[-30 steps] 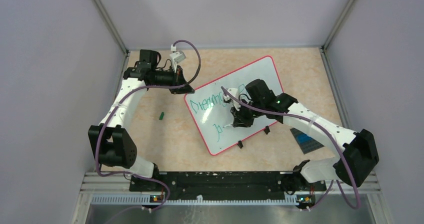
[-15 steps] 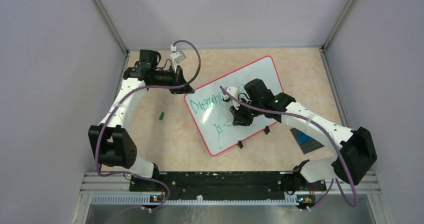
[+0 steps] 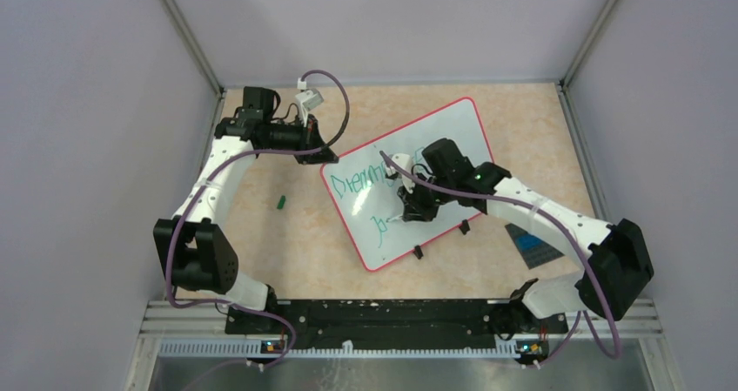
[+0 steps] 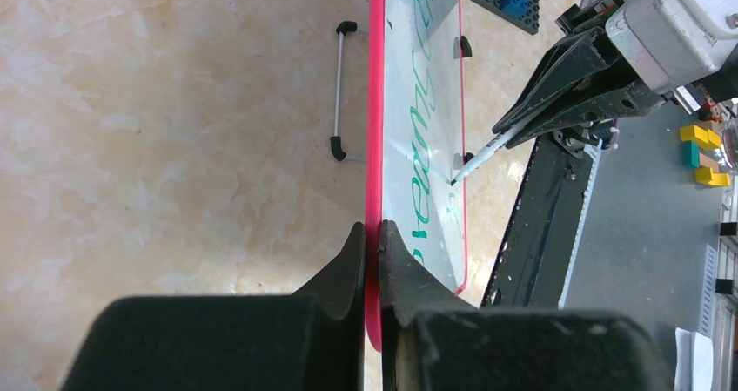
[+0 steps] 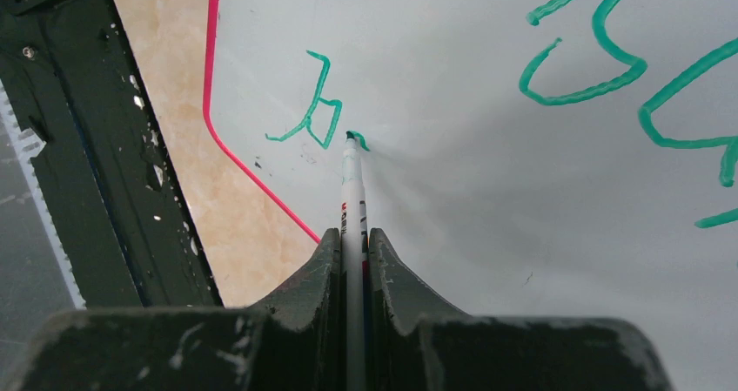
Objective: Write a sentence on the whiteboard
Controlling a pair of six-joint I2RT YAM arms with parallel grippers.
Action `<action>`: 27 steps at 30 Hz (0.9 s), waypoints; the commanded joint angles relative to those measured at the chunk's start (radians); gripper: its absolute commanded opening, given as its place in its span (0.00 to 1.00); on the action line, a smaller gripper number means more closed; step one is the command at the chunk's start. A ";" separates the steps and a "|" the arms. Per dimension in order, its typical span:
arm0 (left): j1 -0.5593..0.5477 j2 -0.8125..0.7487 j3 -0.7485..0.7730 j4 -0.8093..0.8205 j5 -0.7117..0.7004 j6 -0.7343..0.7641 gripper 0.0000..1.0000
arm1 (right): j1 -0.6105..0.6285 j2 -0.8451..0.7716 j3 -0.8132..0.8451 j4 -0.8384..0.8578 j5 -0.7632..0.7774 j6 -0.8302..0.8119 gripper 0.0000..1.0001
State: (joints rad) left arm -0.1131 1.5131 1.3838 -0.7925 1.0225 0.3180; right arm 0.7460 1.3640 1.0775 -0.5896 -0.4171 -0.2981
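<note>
1. A large flat white whiteboard with a thin red rim (image 3: pixel 452 134) lies diagonally across the centre of the overhead view, on a mottled beige tabletop (image 3: pixel 296 234).
2. The left gripper (image 4: pixel 372 232) is clamped on the board's red rim at its upper-left corner, likely steadying it against writing pressure.
3. The right gripper (image 5: pixel 352 239) is closed around a slim white marker with a green tip (image 5: pixel 352 178). The tip touches the board beside a finished green character.
4. In the right wrist view, bare white surface opens to the right of the tip. The red rim and a black base rail (image 5: pixel 130 147) sit close on the left, so strokes probably need to head away from that edge.
</note>
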 commanded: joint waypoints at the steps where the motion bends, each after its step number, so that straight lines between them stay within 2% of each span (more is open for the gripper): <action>1: -0.028 0.001 -0.038 -0.047 -0.049 0.030 0.00 | 0.007 -0.014 -0.031 0.018 0.023 -0.029 0.00; 10: -0.028 0.000 -0.040 -0.046 -0.051 0.032 0.00 | 0.001 -0.048 -0.077 0.019 0.041 -0.029 0.00; 17: -0.028 -0.001 -0.039 -0.047 -0.052 0.030 0.00 | -0.049 -0.053 -0.025 -0.007 0.065 -0.046 0.00; 27: -0.028 -0.002 -0.036 -0.045 -0.052 0.030 0.00 | -0.053 -0.025 0.042 0.014 0.067 -0.035 0.00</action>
State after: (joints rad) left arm -0.1131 1.5116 1.3815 -0.7879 1.0225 0.3180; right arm 0.7078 1.3392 1.0550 -0.6369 -0.3950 -0.3191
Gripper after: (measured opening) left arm 0.057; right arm 0.094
